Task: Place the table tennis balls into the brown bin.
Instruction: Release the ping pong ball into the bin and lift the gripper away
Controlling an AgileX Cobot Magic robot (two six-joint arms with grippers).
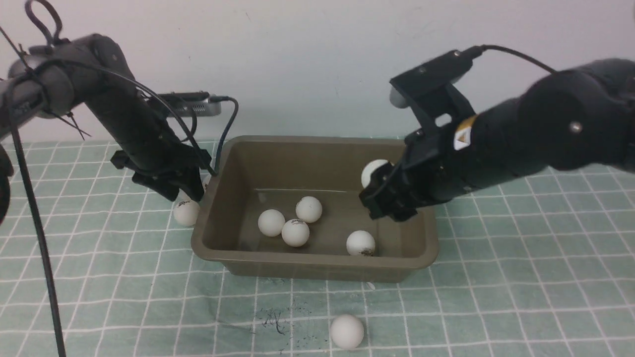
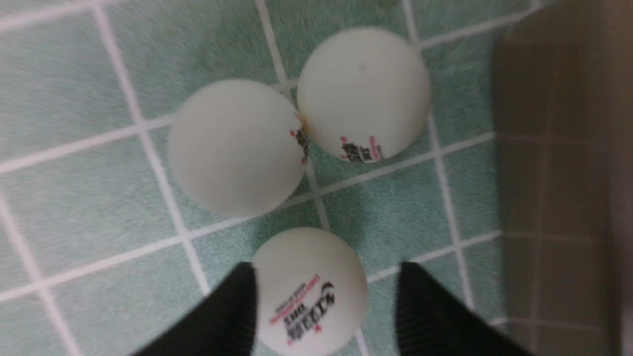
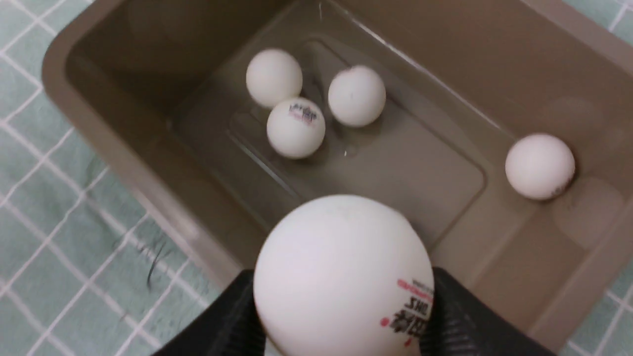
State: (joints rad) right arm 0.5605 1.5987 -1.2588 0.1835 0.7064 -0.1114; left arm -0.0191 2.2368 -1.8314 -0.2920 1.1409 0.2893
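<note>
The brown bin [image 1: 307, 268] sits mid-table with several white table tennis balls on its floor, among them one [image 1: 295, 232] and another [image 1: 360, 243]. My right gripper [image 1: 381, 187] hangs over the bin's right side, shut on a ball [image 3: 343, 277] with a printed logo. My left gripper [image 1: 182, 194] is low beside the bin's left wall [image 2: 554, 148]. It is open around a logo ball [image 2: 309, 291] on the cloth. One finger [image 2: 232, 311] touches that ball and the other [image 2: 425, 311] stands a little off it. Two more balls [image 2: 237, 148] [image 2: 363, 94] lie touching just beyond.
A single ball [image 1: 347, 331] lies on the green checked cloth [image 1: 521, 277] in front of the bin. A grey device [image 1: 191, 104] with a cable is mounted on the left arm. A white wall closes the back.
</note>
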